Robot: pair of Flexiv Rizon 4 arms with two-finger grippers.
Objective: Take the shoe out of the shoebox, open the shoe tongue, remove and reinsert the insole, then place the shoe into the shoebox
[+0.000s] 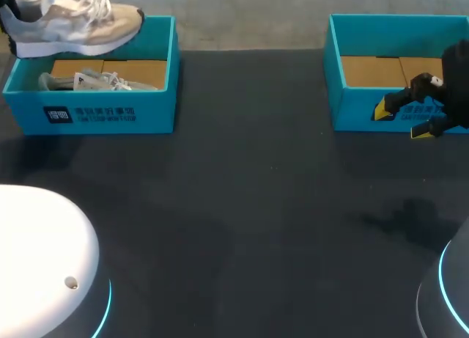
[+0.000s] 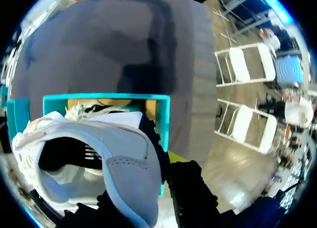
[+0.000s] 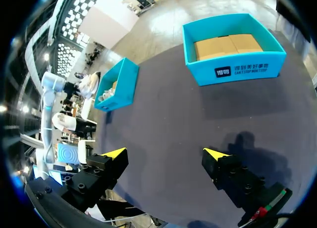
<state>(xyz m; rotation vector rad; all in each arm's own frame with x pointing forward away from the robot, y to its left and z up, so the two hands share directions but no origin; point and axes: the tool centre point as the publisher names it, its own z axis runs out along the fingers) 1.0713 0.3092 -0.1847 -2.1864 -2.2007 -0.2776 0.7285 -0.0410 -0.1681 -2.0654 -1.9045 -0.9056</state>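
A white and beige shoe [image 1: 77, 19] hangs over the far rim of the left blue shoebox [image 1: 102, 114], toe pointing right. My left gripper [image 1: 9, 17] holds it at the heel end. In the left wrist view the heel collar of the shoe [image 2: 114, 163] is pinched by my left gripper [image 2: 168, 161], with only one yellow tip showing beside it. A second grey shoe [image 1: 95, 80] lies inside that box. My right gripper [image 1: 403, 122] stands open with nothing between its fingers, in front of the right blue shoebox [image 1: 366, 107]; that box [image 3: 237, 72] lies ahead of the gripper [image 3: 166, 154].
The right shoebox holds nothing but its bare cardboard floor [image 1: 374, 70]. Dark tabletop [image 1: 249, 206] stretches between the two boxes. My arms' round bases [image 1: 40, 265] rise at the near corners.
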